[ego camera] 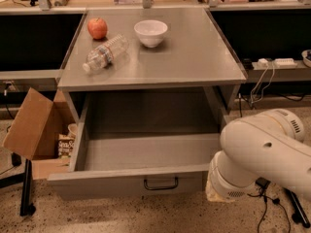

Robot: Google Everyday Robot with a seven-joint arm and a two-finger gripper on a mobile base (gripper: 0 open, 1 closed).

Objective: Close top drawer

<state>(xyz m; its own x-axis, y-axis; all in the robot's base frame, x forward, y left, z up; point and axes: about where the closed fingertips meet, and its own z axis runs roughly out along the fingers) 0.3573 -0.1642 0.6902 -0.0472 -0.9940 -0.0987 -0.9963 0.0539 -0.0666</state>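
The top drawer (141, 152) is a wide, deep grey metal drawer. It stands pulled far out from under the grey table and is empty inside. Its front panel carries a small dark bar handle (161, 183) at the centre. My white arm (267, 152) fills the lower right of the view. My gripper (212, 192) is low at the right end of the drawer's front panel, mostly hidden behind the arm's wrist.
On the grey tabletop (194, 57) lie a red apple (97, 28), a clear plastic bottle (105, 53) on its side and a white bowl (150, 32). An open cardboard box (34, 125) stands left of the drawer. Cables and a power strip (272, 62) lie at the right.
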